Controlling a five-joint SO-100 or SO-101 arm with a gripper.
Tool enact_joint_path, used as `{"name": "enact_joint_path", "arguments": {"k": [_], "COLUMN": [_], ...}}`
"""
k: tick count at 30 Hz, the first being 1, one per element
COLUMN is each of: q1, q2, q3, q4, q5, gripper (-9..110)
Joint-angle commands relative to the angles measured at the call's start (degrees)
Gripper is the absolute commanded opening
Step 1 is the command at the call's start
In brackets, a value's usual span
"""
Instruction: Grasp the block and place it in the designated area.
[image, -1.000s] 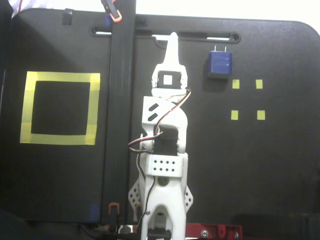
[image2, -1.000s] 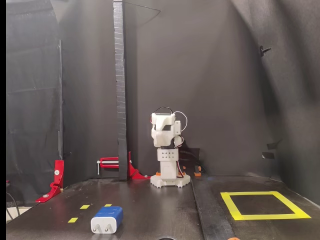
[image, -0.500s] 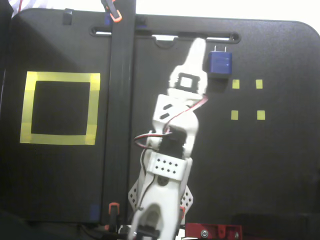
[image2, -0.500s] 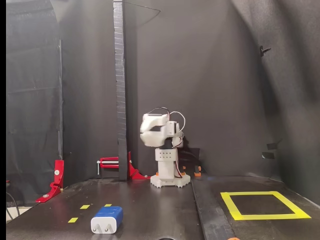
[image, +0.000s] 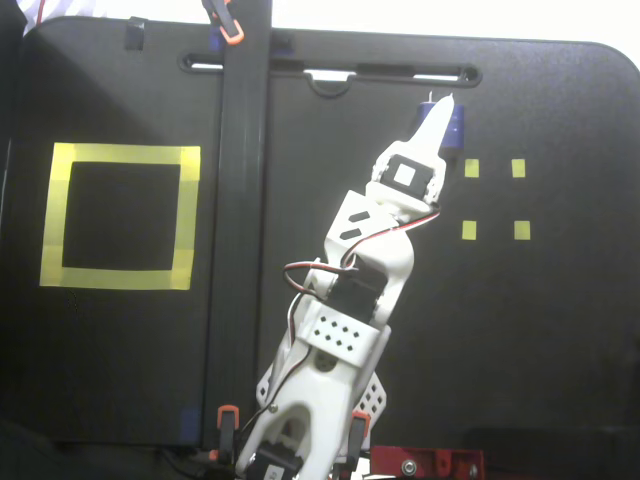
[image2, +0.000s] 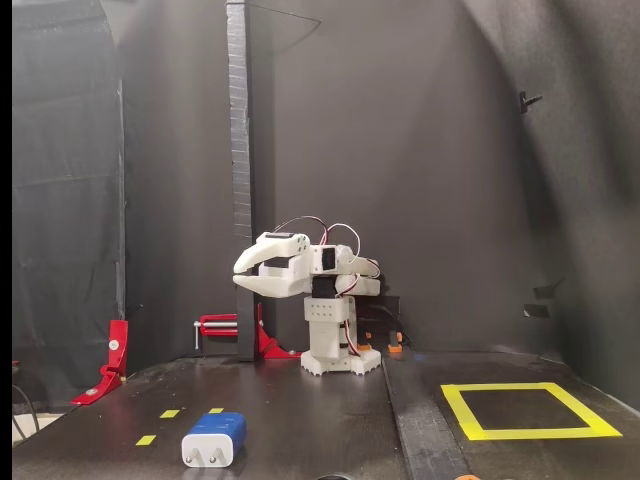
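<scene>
Block (image2: 213, 439): a dark-blue rounded body with two pale prongs, lying flat on the black worktop (image2: 300, 420) near the front edge in the low fixed view, prongs turned toward the camera; just beside it lie small yellow tape squares (image2: 170, 413). From above, only a strip of the block (image: 455, 128) shows, the rest hidden beneath the arm's tip, with four small yellow squares (image: 493, 199) just to its right. Designated area (image: 119, 216): a large square outline of wide yellow tape with black interior, at the left of the top-down view and at the right of the low view (image2: 529, 411), well apart from the block and with nothing inside it. White arm: reaching from its base diagonally toward the block; in the low view the end effector (image2: 240, 275) is held level, well above the worktop, its two fingers closed together and holding nothing. In the top-down view the end effector (image: 445, 102) overlaps the block. A black vertical post (image2: 240, 180) stands left of the arm base, with red clamps (image2: 115, 360) at the worktop's left margin
</scene>
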Motion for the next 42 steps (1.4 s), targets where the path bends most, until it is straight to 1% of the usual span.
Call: {"name": "enact_joint_path", "arguments": {"k": [1, 5, 13, 18, 26, 32, 38, 42], "q1": [0.26, 0.35, -0.18, -0.18, 0.26, 1.41, 2.64, 3.34], "q2": [-0.35, -6.5, -28.39, -43.07, -66.36, -79.01, -89.21, -96.15], "q3": [0.18, -4.92, -27.95, -43.51, -68.2, -80.24, -89.21, -97.38], "q4": [-1.23, -1.41, 7.82, 16.96, 36.3, 48.78, 54.4, 61.17], "q5": [-0.09, 0.09, 1.67, 1.85, 2.55, 2.55, 2.46, 2.2], "gripper": [0, 0, 0, 0, 0, 0, 0, 0]}}
